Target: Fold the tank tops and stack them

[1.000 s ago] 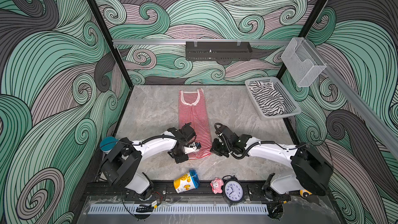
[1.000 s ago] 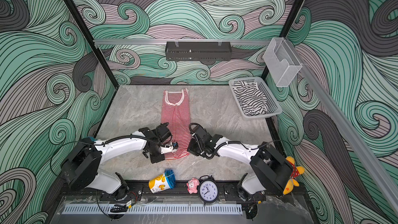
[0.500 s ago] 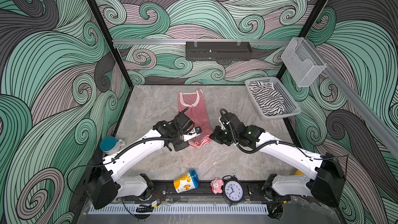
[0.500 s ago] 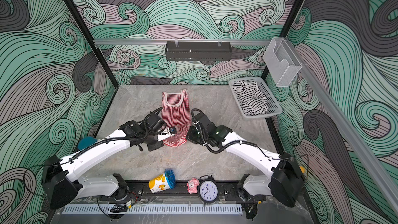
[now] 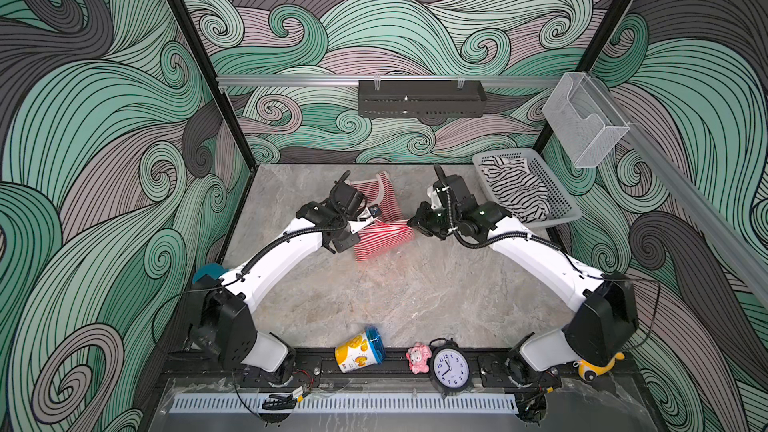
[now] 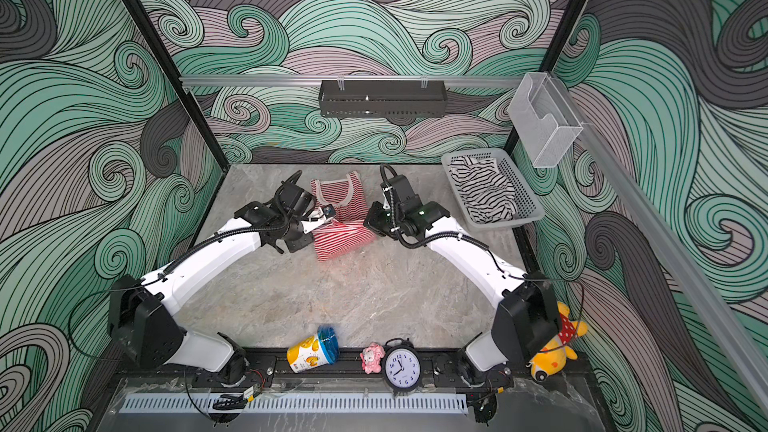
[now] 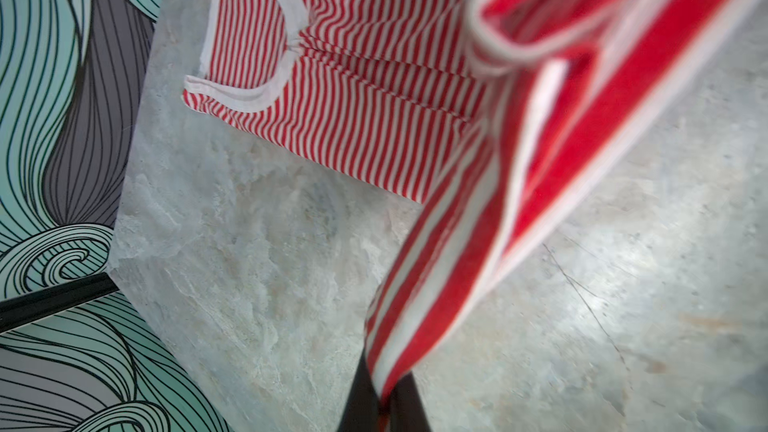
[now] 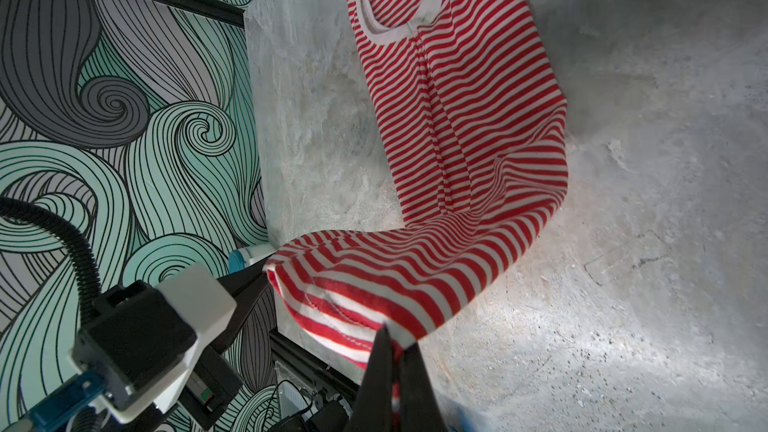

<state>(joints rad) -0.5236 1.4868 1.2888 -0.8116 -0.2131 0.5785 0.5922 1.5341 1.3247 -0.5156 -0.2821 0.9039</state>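
Pinching opposite hem corners of the red-and-white tank top (image 5: 384,238) with left gripper (image 7: 384,403) and right gripper (image 8: 397,376), hem raised mid-frame, collar flat above.

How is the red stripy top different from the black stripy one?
The red-and-white tank top lies on the table; the black-and-white tank top sits in the grey basket. The red one is mostly smooth, its hem raised and doubled over; the black one is crumpled. The left fingers and right fingers pinch the red one; nothing touches the black one. Both have thin stripes.
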